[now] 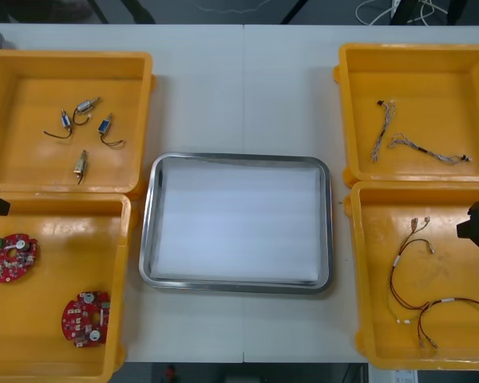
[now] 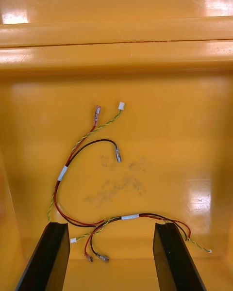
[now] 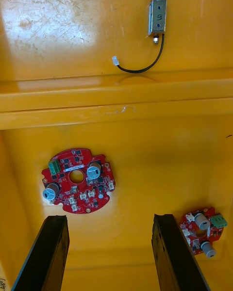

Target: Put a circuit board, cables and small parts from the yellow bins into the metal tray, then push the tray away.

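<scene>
Circuit boards, two of them, round and red with small cylinders and chips on top, lie flat and apart on the smooth floor of the near left bin [image 1: 64,263]: one [image 1: 10,258] by its outer wall, the other [image 1: 86,319] closer to the near edge. The left gripper [image 3: 109,218] hangs over this bin with its flat black fingers spread wide and nothing between them. One board sits just ahead of the gap and the other shows beside one finger.

The right gripper [image 2: 111,225] hangs over the near right bin [image 1: 447,255], its jaws equally wide and empty. Below it loop thin red and yellow cables [image 2: 62,173] with white sleeves and small metal tips. The bin floor there is scuffed grey.

Between the bins rests the metal tray [image 1: 239,223], a rounded rectangle with a shiny rim and a white inside, holding nothing.

Farther off, the far left bin [image 1: 32,167] holds four small metal parts [image 1: 86,104] with short dark leads. The far right bin [image 1: 431,80] holds two thin twisted cables [image 1: 381,132]. All four bins are glossy yellow plastic on the pale table [image 1: 243,88].
</scene>
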### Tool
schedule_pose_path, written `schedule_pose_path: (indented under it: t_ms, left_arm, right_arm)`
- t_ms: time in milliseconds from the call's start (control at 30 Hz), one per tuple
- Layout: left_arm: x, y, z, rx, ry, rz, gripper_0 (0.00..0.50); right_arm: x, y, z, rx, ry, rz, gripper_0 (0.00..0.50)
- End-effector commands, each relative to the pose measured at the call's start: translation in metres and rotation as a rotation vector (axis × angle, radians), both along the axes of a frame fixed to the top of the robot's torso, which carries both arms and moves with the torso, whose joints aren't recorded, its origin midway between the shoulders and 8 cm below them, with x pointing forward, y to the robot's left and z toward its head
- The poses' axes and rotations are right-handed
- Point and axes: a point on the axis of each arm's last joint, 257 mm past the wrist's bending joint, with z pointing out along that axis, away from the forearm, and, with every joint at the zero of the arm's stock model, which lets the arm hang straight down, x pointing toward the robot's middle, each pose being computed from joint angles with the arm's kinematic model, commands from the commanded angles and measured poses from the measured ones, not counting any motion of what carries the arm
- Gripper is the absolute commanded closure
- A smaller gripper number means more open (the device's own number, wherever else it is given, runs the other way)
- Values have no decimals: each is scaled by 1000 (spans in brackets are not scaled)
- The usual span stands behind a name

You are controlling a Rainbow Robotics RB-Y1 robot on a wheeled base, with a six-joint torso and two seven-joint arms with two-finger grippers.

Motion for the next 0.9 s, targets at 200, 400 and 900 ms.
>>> schedule_pose_path:
  t_ms: [200, 400, 900]
  left_arm:
    - [-5, 15, 15, 43, -21, 23, 0]
    - [-5, 15, 15, 43, -21, 23, 0]
    - [-5, 15, 15, 43, -21, 23, 0]
  right_arm:
    - [6, -14, 18, -31, -37, -22, 0]
    - [6, -14, 18, -31, -37, -22, 0]
    - [6, -14, 18, -31, -37, -22, 0]
